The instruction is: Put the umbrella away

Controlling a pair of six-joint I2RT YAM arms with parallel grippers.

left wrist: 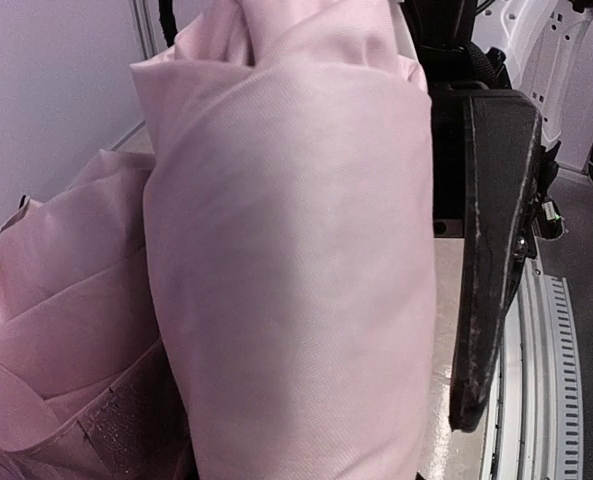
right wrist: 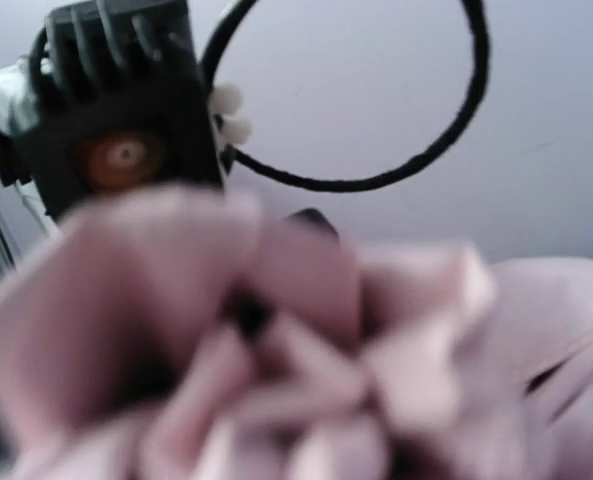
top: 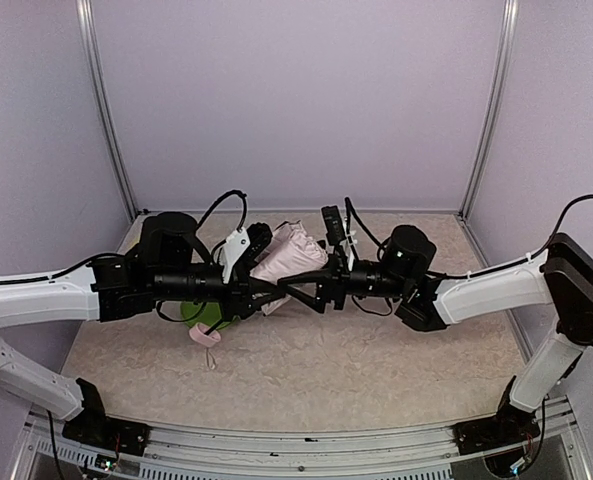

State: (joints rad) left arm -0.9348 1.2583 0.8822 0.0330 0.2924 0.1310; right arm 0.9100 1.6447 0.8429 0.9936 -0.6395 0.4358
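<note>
With the left pincer clenched on the pale pink folding umbrella over the beige counter, gather its pleats evenly; whether the right pincer grips it, I cannot tell.

The overhead view has soft, even light from above, bright with no glare. Faint, diffuse shadows lie on the table beneath both arms, toward 6 o'clock. The frame posts at 10 and 2 o'clock lean outward at the top, perhaps from a mild wide-angle bend.

The left wrist view is sharp. The weave of the umbrella is crisp at centre, and its folds sink into shade at 7 o'clock.

The right wrist view is badly out of focus. Pink folds smear across the lower half, and the cable loop at 1 o'clock is soft-edged.
</note>
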